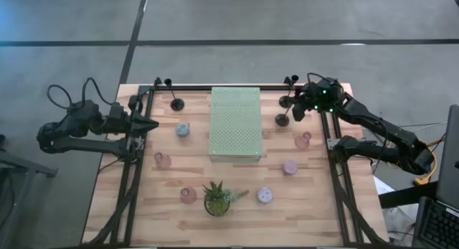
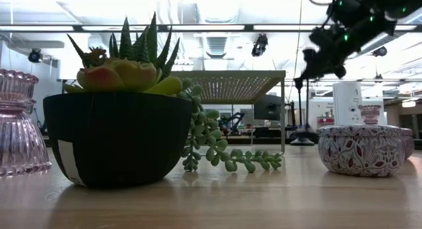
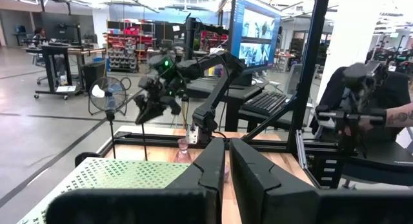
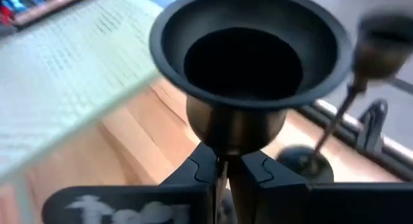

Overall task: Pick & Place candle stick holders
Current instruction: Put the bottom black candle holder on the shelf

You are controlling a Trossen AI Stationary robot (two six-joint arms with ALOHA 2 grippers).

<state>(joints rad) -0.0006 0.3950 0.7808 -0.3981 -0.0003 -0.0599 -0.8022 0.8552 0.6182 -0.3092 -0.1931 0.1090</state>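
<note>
A tall black candle stick holder (image 4: 248,56) with a cup top stands near the table's far right, its disc base (image 1: 282,120) beside the green perforated shelf (image 1: 234,122). My right gripper (image 1: 296,111) is shut on its stem. A second black holder (image 4: 381,43) stands just beyond it, and another (image 1: 176,104) stands at the far left. Squat pastel cups rest on the table: blue (image 1: 183,130), pink (image 1: 163,160) and lilac (image 1: 290,166). My left gripper (image 1: 147,125) waits shut at the table's left edge, pointing level and touching nothing. My right gripper pinches the slim stem (image 4: 222,161) just under the cup top between its two fingers. The fingers come from the table's right side, slanting down, and lie across the stem. The holder stays upright; whether its base (image 2: 303,140) is clear of the table I cannot tell.
A green potted plant (image 1: 217,199) sits at the near middle, with a pink cup (image 1: 188,195) and a lilac cup (image 1: 265,195) on either side. Another pink cup (image 1: 303,140) lies near the right frame post. Black frame rails run along the table's sides and far edge.
</note>
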